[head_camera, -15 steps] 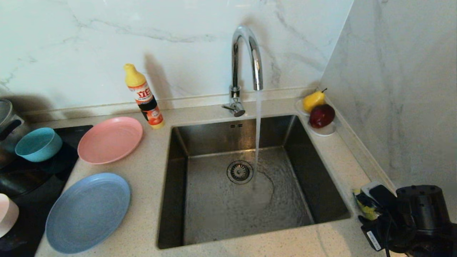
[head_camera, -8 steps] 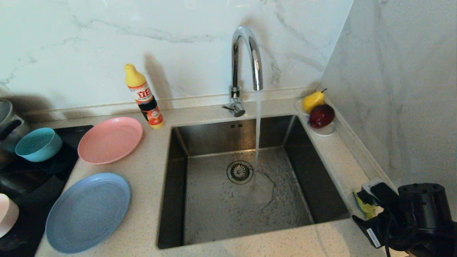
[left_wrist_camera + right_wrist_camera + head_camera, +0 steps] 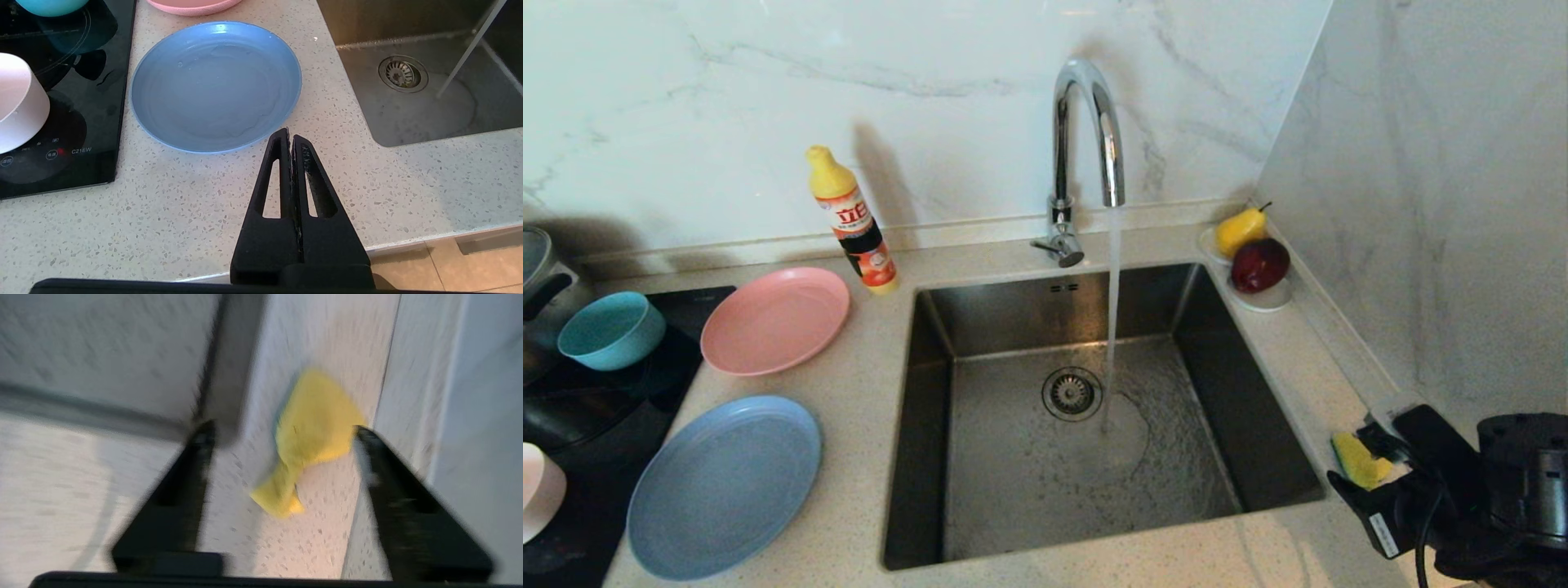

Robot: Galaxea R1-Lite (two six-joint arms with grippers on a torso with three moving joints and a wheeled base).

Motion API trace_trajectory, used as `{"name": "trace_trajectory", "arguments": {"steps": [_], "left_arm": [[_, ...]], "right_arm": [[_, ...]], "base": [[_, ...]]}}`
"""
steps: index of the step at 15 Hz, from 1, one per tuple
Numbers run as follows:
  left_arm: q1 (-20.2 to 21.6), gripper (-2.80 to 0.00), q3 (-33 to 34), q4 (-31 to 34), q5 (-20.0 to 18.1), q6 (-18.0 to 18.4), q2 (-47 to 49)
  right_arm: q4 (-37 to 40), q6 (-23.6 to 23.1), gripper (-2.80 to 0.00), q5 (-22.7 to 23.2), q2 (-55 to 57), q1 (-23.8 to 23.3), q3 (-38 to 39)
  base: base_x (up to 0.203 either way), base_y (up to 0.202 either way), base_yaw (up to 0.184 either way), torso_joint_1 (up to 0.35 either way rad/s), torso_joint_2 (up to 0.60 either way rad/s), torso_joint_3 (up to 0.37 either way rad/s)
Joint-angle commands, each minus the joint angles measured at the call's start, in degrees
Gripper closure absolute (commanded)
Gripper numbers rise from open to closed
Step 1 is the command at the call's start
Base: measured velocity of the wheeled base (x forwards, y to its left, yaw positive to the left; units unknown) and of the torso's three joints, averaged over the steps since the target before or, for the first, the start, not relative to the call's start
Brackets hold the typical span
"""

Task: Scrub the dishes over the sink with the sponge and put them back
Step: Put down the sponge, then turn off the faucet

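At lower right of the head view, my right fingers (image 3: 282, 430) stand spread wide around the yellow sponge (image 3: 312, 430) lying loose on the surface (image 3: 1282, 367) beside the sink (image 3: 931, 367), lifting away after letting go of it. Left fingers (image 3: 291, 136) are pressed together, parked near the blue plate (image 3: 214, 85).

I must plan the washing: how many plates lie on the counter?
2: the salmon-pink plate lies by the detergent bottle, and the grey-blue plate lies nearer the counter's front edge. Both are left of the sink.
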Motion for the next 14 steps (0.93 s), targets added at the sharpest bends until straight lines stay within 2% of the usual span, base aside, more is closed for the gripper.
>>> {"name": "trace_trajectory", "arguments": {"steps": [1,4,8,11,14], "left_arm": [[0.0,0.00,0.0,0.0,0.0,0.0,0.1],[0.0,0.00,0.0,0.0,0.0,0.0,0.1],[0.0,0.00,0.0,0.0,0.0,0.0,0.1],[0.0,0.00,0.0,0.0,0.0,0.0,0.1],[0.0,0.00,0.0,0.0,0.0,0.0,0.1]], "right_arm": [[-0.3,-0.2,0.00,0.2,-7.3,2.3,-0.1],[1.0,-0.2,0.00,3.2,-17.3,4.4,0.1],[13.2,0.2,0.00,11.1,-35.9,3.2,-0.5],[22.6,0.4,0.00,21.6,-49.3,-3.7,-0.2],[32.4,0.5,0.00,27.6,-62.5,-11.1,2.2]], "base": [[0.000,0.000,0.000,0.000,0.00,0.000],[0.000,0.000,0.000,0.000,0.00,0.000],[0.000,0.000,0.000,0.000,0.00,0.000],[0.000,0.000,0.000,0.000,0.00,0.000],[0.000,0.000,0.000,0.000,0.00,0.000]]}}
